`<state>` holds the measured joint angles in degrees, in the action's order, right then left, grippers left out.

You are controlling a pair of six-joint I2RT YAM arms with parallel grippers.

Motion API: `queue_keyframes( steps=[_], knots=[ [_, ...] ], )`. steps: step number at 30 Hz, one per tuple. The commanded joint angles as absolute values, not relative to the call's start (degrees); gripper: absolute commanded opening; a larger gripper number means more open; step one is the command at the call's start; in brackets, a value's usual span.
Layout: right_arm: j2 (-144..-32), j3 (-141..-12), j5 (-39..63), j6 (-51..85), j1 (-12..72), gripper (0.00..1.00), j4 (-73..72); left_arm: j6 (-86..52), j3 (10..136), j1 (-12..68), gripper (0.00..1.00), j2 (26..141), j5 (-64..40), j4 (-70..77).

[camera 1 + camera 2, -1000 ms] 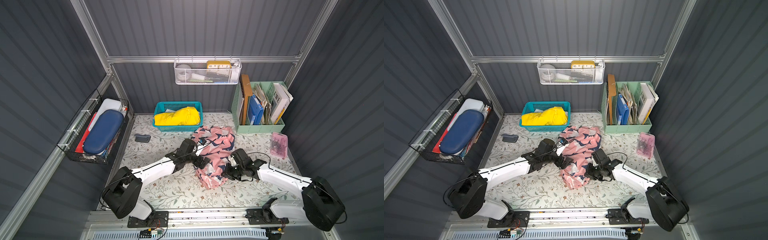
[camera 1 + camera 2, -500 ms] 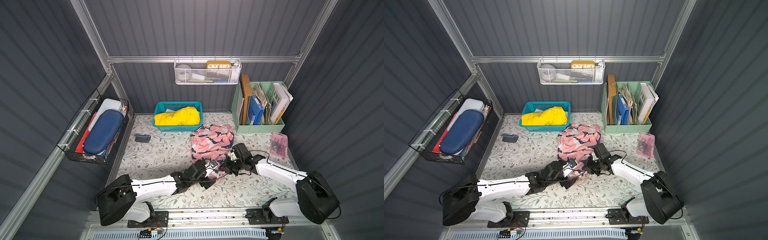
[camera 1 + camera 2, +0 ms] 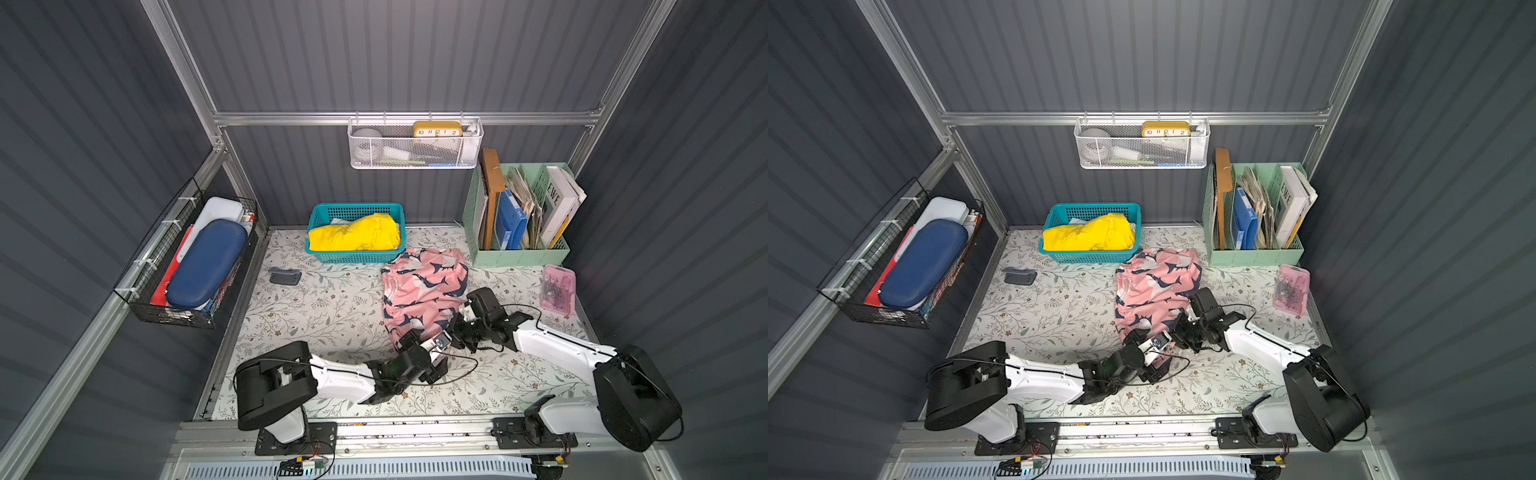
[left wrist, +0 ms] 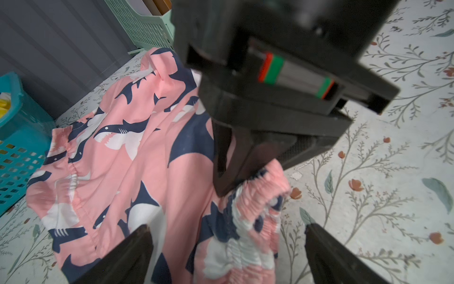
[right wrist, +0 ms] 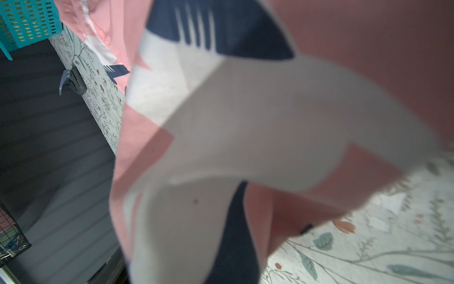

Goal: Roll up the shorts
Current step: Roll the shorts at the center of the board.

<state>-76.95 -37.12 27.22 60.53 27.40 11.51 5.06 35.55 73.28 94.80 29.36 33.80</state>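
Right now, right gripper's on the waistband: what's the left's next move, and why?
Probably ease the left gripper forward and close on the waistband beside the right gripper: its jaws stand open, facing that gathered edge, which the right pinches; the shorts lie unrolled.

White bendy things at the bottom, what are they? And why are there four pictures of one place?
They are two robot arms, a left arm and a right arm, each ending in a pincer for grabbing. Two pictures come from a two-eyed camera looking down from above, so they look nearly alike. The other two come from little cameras on the arms' wrists, very close up. On the flowery table top lie pink fabric shorts printed with navy-and-white sharks, a teal plastic basket holding a plain yellow cloth, a small grey plastic piece and a pink see-through box. The right pincer is pinched shut on the shorts' stretchy waistband. The left pincer is wide open near the same edge, holding nothing.
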Motion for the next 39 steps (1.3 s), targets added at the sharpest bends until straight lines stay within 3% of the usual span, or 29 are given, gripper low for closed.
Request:
queue_keyframes(
  steps=[1, 13, 15, 20, 26, 27, 31, 32, 39],
  knots=[
    [-75.85, -36.56, 27.18, 61.35, 26.92, 0.00, 10.22, 3.30, 37.33, 74.29, 1.00, 98.54, 34.71, 36.99],
    [-72.71, -34.11, 27.33, 61.88, 25.96, 0.00, 9.45, 3.67, 39.11, 74.53, 0.99, 105.29, 44.43, 38.16],
    [-72.52, -33.76, 27.40, 61.87, 25.92, 0.00, 9.34, 2.37, 38.77, 74.59, 0.91, 105.04, 44.36, 36.90],
    [-72.67, -33.33, 27.78, 61.94, 25.68, 0.00, 8.95, 0.38, 37.38, 74.58, 0.58, 104.64, 43.04, 35.23],
    [-72.32, -32.88, 27.88, 60.56, 25.44, 0.00, 9.51, 1.36, 34.77, 74.51, 0.41, 99.89, 39.33, 33.77],
    [-72.25, -32.95, 27.82, 59.94, 25.33, 0.06, 10.01, 2.23, 34.17, 74.26, 0.39, 98.49, 37.68, 33.43],
    [-71.15, -32.17, 27.29, 57.62, 24.99, 0.45, 10.47, 3.90, 33.79, 70.97, 0.29, 92.50, 25.57, 27.69],
    [-70.61, -31.91, 27.03, 57.27, 24.87, 0.51, 10.28, 3.98, 33.88, 70.13, 0.28, 91.18, 23.54, 26.20],
    [-63.71, -32.43, 21.61, 50.39, 24.04, 0.64, 15.05, 10.25, 35.42, 63.45, 0.28, 82.56, 6.72, 15.95]
  ],
)
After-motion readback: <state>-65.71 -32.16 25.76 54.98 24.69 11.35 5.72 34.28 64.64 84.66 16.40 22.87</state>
